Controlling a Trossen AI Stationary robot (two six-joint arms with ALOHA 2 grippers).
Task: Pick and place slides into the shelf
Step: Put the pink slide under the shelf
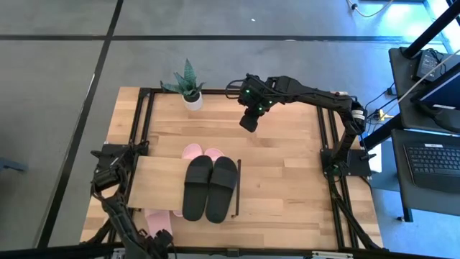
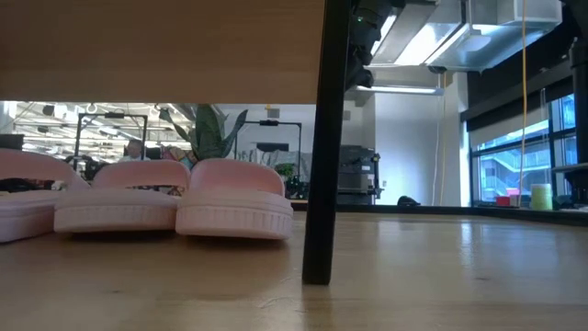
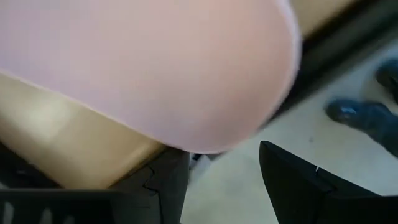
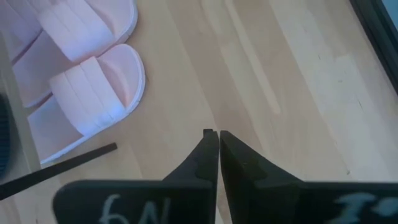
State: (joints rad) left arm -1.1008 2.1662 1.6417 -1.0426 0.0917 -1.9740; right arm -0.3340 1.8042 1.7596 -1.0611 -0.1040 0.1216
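The shelf (image 1: 158, 180) stands on the table's left half, and its black end frame (image 2: 322, 138) shows in the low view. A black pair of slides (image 1: 209, 188) lies on its top board. One pink pair (image 1: 202, 152) sticks out from under its far side (image 4: 87, 87) (image 2: 175, 198). Another pink pair (image 1: 159, 217) lies by the near edge. My left gripper (image 1: 162, 241) hangs open, pointing down, just over the rounded end of one of these slides (image 3: 155, 62); I cannot tell whether it touches. My right gripper (image 1: 249, 120) hovers shut above the bare table (image 4: 214, 134).
A potted plant (image 1: 188, 88) stands at the table's far edge. Black frame rails (image 1: 329, 144) run along the table's sides. Bare wood (image 1: 287, 180) lies to the right of the shelf. A desk with a keyboard (image 1: 435, 162) stands off the table's right.
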